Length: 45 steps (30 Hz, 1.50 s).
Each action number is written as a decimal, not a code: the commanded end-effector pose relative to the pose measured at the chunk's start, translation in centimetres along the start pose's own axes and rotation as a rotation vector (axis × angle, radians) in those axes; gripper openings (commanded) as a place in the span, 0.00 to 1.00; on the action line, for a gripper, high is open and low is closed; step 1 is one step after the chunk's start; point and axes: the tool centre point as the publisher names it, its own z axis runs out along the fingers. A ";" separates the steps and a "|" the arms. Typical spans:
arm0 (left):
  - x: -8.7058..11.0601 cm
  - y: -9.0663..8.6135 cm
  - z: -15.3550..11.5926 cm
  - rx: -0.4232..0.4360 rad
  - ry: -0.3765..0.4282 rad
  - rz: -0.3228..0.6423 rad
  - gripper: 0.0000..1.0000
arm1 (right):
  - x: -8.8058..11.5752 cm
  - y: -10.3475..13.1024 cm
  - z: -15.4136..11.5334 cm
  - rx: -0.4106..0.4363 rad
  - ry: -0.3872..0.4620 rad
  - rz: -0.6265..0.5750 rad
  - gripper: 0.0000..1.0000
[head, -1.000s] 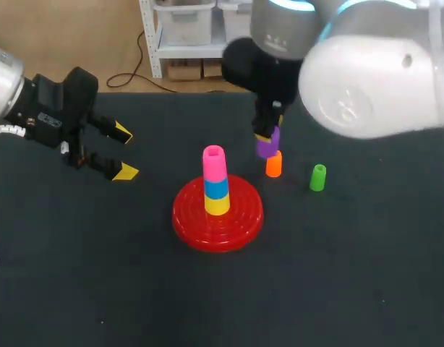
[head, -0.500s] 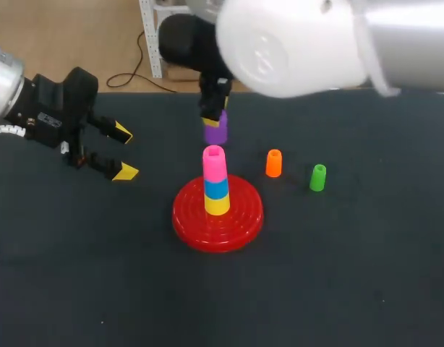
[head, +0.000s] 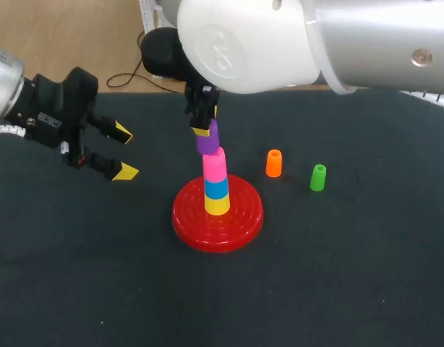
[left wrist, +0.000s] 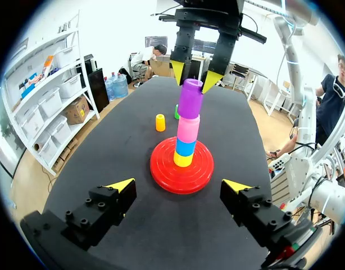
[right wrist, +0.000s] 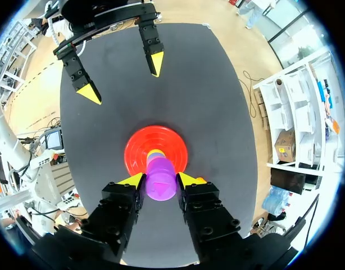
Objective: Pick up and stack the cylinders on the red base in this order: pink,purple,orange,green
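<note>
**tinker_jo:** Head view first. The right claw (head: pixel 205 131) is clamped on the purple cylinder (head: pixel 207 139) and holds it right at the top of the pink cylinder (head: pixel 214 165). Pink sits on a blue cylinder (head: pixel 216 188) and a yellow cylinder (head: pixel 217 206) on the red base (head: pixel 240 225). Purple looks tipped and a bit off toward the left arm's side. Can't tell from here if it's seated.

**rizon_dad:** Agreed. The left claw (head: pixel 124 152) hangs wide open with nothing in it, well apart from the stack. The orange cylinder (head: pixel 273 163) and green cylinder (head: pixel 318 177) stand upright on the tabletop (head: pixel 338 282), off to the side of the base.

**tinker_jo:** Left wrist view: purple rests on or just over pink, leaning slightly. The claw pinches it near its upper end from both sides.

**rizon_dad:** So I'd straighten it until it lines up with pink and press straight down till it seats. Only then open up and lift away vertically. Let go while it's crooked and the whole tower could tip, I reckon.

**tinker_jo:** Right wrist view looks straight down. Purple is gripped dead centre and hides pink, with a sliver of yellow and the red base showing around it. It's a short, smooth purple tube with a hollow in its top. Probably plastic and light, so it should nest fine.
</note>
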 end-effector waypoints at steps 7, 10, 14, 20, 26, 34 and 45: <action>0.1 0.0 0.0 -0.001 -0.002 0.001 1.00 | 1.3 0.9 0.8 -0.001 -0.013 -0.003 0.00; 0.1 0.0 0.0 -0.001 -0.002 0.001 1.00 | 1.1 0.9 1.2 -0.004 -0.021 -0.014 0.00; 0.1 0.0 0.0 -0.001 -0.002 0.001 1.00 | 1.0 0.7 1.5 -0.001 -0.024 -0.010 0.00; 0.1 0.0 0.0 -0.001 -0.002 0.001 1.00 | 1.2 0.2 1.4 0.010 -0.022 0.003 0.00; 0.1 0.0 0.0 -0.001 -0.002 0.001 1.00 | 1.3 -0.1 1.3 0.018 -0.028 0.015 0.00; 0.1 0.0 0.0 -0.001 -0.002 0.001 1.00 | 1.0 0.6 3.1 -0.012 -0.007 0.005 0.00; 0.1 0.0 0.0 -0.001 -0.002 0.001 1.00 | 1.1 0.3 2.1 0.012 -0.108 -0.018 0.48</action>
